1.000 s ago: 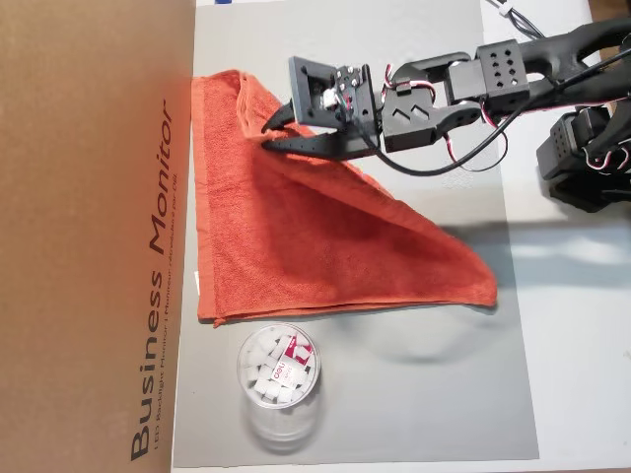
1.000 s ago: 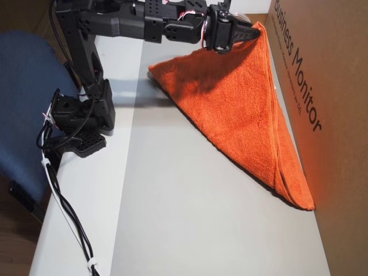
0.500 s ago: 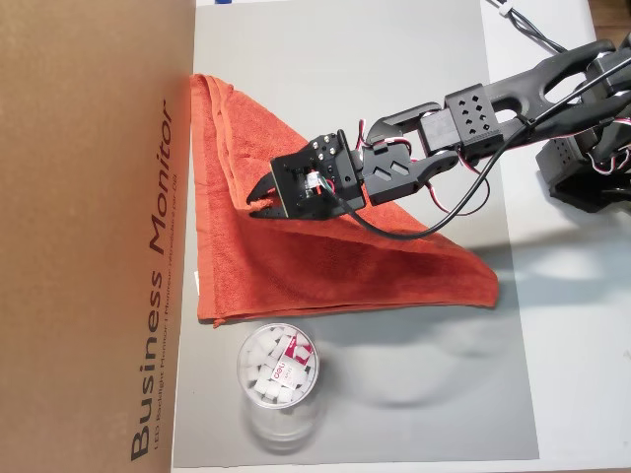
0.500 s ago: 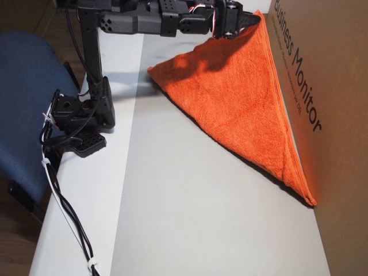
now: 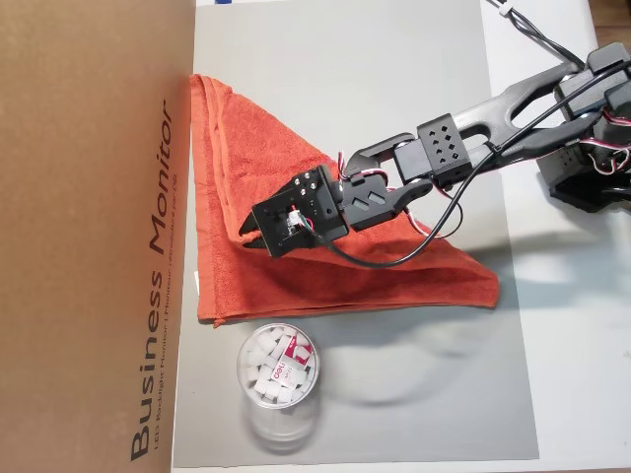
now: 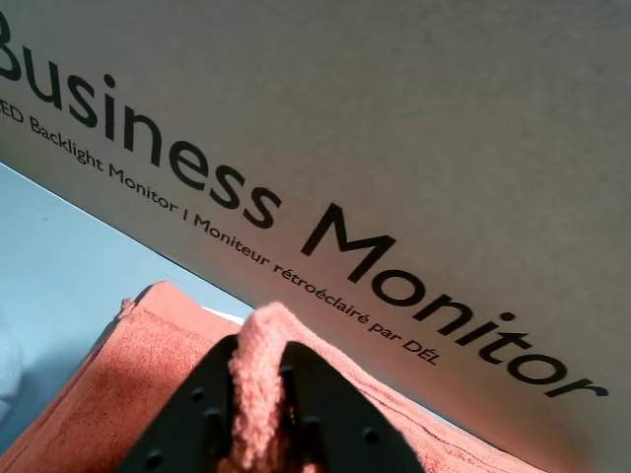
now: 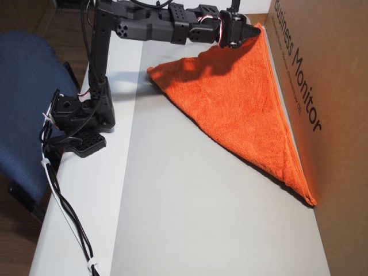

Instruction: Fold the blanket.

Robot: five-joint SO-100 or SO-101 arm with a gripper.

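Claw (image 6: 258,414) clamped on blanket (image 6: 118,384) corner

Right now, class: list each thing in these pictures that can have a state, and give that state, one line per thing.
Orange-red terry-cloth blanket: folded into a triangle on the grey mat, one corner lifted.
Black two-finger gripper: shut on a pinch of the blanket, raised above the mat.
Clear plastic jar: upright beside the blanket, white pieces inside.
Brown cardboard monitor box: standing along the blanket's edge.
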